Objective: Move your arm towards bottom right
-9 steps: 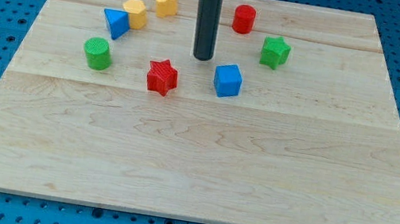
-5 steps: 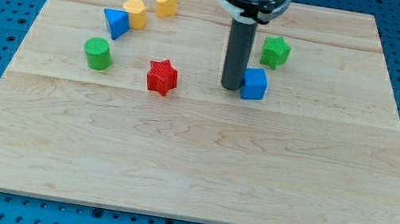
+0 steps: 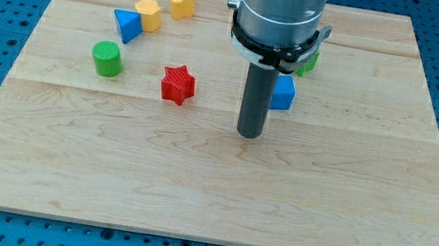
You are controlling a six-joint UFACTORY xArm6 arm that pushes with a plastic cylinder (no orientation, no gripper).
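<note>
My tip [image 3: 248, 135] rested on the wooden surface [image 3: 191, 189], near its middle and slightly toward the view's right. The arm carried no hand, only a straight dark rod, so there was nothing to be released or clenched, and nothing was being grasped.

The blue cube [image 3: 284, 92] sat just above and to the right of my tip, close to the rod's shaft. Whether it touched the shaft could not be told. Further up on that side, a green star [image 3: 309, 62] peeked out from behind the arm's collar. The red star [image 3: 177, 84] lay up and to the left of my tip, clearly apart. Well off to the upper left were a green cylinder [image 3: 107, 58], a blue triangular block [image 3: 127, 25] and two yellow blocks [image 3: 148, 15] [image 3: 182, 2].

The thing to move was the arm itself. The rod looked stiff and would likely slide easily over the smooth wood, with nothing to take hold of. The surface below and to the right of my tip held no blocks, so the way to that corner looked open. The blocks looked small and light and would probably skid at a touch, but none lay in that direction.
</note>
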